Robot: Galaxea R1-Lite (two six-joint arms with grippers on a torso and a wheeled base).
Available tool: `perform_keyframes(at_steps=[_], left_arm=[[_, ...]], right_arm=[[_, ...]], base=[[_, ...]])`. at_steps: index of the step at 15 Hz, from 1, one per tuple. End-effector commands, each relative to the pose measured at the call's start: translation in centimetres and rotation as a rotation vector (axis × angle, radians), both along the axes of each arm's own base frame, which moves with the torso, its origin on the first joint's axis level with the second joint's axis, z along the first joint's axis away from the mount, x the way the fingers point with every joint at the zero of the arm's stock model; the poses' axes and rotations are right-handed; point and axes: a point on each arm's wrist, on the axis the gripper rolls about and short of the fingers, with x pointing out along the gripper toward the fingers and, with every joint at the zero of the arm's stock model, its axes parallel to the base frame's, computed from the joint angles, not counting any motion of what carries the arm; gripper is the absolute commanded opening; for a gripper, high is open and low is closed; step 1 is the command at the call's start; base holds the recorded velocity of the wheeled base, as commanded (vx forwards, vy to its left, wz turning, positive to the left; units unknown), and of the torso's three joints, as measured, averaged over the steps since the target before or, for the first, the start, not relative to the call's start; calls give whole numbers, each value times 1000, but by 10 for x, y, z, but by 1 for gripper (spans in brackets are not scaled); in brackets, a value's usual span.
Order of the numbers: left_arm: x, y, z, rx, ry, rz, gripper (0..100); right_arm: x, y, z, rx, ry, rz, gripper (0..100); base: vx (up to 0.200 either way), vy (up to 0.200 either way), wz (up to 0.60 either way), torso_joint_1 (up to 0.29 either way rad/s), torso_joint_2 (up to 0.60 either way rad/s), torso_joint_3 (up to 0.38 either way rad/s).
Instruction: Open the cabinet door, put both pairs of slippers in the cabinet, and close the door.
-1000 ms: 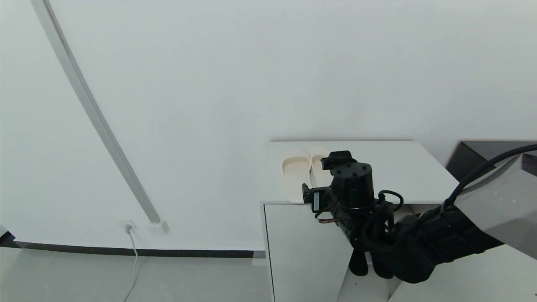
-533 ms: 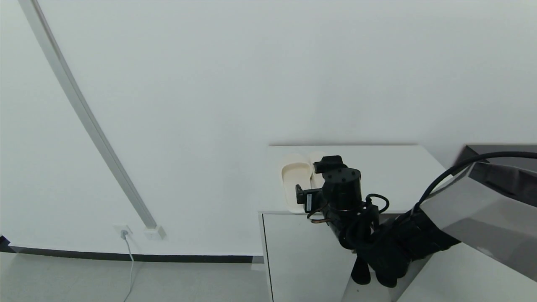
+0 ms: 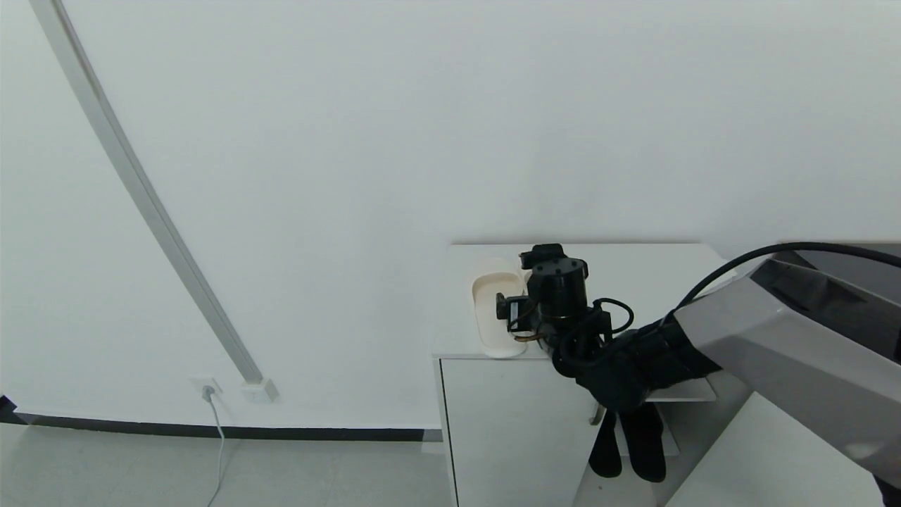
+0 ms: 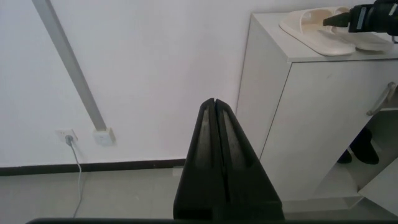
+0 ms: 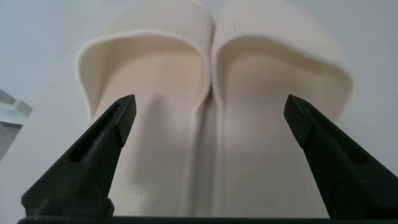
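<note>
A pair of cream slippers (image 3: 495, 310) lies side by side on top of the white cabinet (image 3: 654, 282), near its left front corner. My right gripper (image 5: 210, 106) is open just behind their heels, one finger in line with each slipper (image 5: 211, 155). In the head view the right gripper (image 3: 540, 259) sits over the right-hand cream slipper and hides most of it. A pair of black slippers (image 3: 626, 443) stands inside the cabinet, behind the open right door (image 3: 774, 458). My left gripper (image 4: 214, 143) is shut on nothing, well to the cabinet's left.
The cabinet's left door (image 3: 514, 429) is closed. The white wall behind carries a slanted grey conduit (image 3: 134, 183) and a socket with a plugged cable (image 3: 208, 391). Bare floor (image 4: 112, 199) lies left of the cabinet. A dark unit (image 3: 852, 257) stands at the far right.
My right arm has pushed forward over the cabinet top, bringing the open gripper up to the cream slippers. The head camera also shifted slightly.
</note>
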Motion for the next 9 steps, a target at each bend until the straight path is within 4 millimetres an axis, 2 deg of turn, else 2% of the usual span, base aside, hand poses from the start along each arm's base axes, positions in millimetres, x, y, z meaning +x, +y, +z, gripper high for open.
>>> perform_keyframes(at_steps=[1, 6, 9], left_arm=[[0, 0, 0, 0, 1, 0, 0], [0, 0, 0, -1, 1, 14, 0], [0, 0, 0, -1, 1, 19, 0]], right_arm=[[17, 4, -4, 2, 0, -16, 100], [45, 6, -10, 11, -10, -33, 100], [52, 7, -13, 11, -6, -33, 100]], base=[[0, 0, 0, 0, 0, 0], [0, 0, 0, 0, 0, 0], [0, 0, 0, 0, 0, 0]])
